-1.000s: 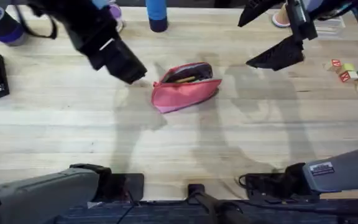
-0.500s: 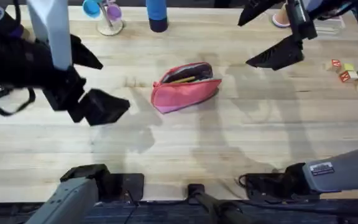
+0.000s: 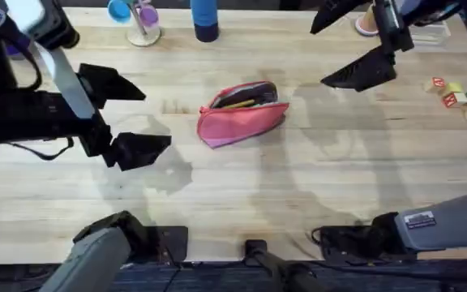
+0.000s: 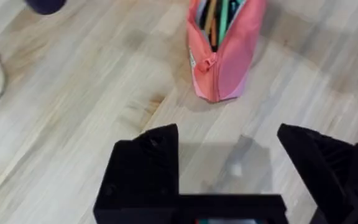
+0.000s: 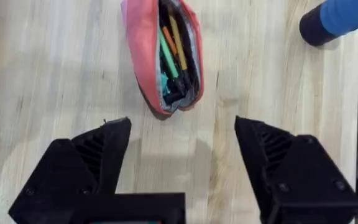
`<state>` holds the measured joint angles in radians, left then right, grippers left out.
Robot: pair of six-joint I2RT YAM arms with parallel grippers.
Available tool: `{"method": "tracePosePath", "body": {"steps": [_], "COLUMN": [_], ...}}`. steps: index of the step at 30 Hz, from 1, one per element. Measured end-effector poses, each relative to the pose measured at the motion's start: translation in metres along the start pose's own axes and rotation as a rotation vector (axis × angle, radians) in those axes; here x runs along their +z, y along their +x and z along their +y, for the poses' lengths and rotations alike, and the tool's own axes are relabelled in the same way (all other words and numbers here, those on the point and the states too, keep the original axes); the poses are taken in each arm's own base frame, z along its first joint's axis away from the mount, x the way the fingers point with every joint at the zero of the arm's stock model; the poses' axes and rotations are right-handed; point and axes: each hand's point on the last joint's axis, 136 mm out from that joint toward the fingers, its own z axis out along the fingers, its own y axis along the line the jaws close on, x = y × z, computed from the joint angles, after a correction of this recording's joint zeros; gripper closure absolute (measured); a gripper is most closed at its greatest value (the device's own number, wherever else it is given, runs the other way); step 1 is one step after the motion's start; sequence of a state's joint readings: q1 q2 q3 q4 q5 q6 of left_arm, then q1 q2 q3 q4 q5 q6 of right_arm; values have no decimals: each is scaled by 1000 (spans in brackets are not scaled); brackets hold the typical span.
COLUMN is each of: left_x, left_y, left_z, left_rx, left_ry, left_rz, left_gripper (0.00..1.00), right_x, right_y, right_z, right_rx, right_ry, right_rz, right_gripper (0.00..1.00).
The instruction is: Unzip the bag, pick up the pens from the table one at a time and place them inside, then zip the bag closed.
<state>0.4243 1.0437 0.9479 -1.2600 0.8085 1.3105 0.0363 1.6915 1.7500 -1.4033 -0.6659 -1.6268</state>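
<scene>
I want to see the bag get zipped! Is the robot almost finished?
Almost. The bag is unzipped and the pens already lie inside it. Nothing is in hand: the left gripper and right gripper are both open, away from the bag. Only zipping it closed is left.

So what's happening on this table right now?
Two robot arms are getting ready to close a pink bag of pens. The pens are already inside and the bag is unzipped. The left gripper and right gripper are both open and holding nothing, one on each side of the bag. Zipping it closed is what remains.
</scene>
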Motion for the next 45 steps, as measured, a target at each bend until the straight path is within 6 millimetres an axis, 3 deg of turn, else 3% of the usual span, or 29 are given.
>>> {"method": "tracePosePath", "body": {"steps": [19, 33, 42, 45], "left_x": [46, 52, 52, 51], "left_y": [21, 25, 25, 25], "left_z": [20, 22, 22, 22], "left_rx": [91, 78, 81, 81], "left_ry": [230, 254, 253, 253], "left_rz": [-143, -154, -154, -155], "left_gripper": [6, 6, 6, 6], "right_x": [0, 2, 44, 59], "right_y": [0, -11, -35, -49], "right_z": [0, -1, 21, 19], "right_rx": [0, 18, -59, -119], "right_ry": [0, -1, -107, -92], "right_rz": [0, -47, 125, 163], "right_gripper": [5, 5, 5, 5]}}
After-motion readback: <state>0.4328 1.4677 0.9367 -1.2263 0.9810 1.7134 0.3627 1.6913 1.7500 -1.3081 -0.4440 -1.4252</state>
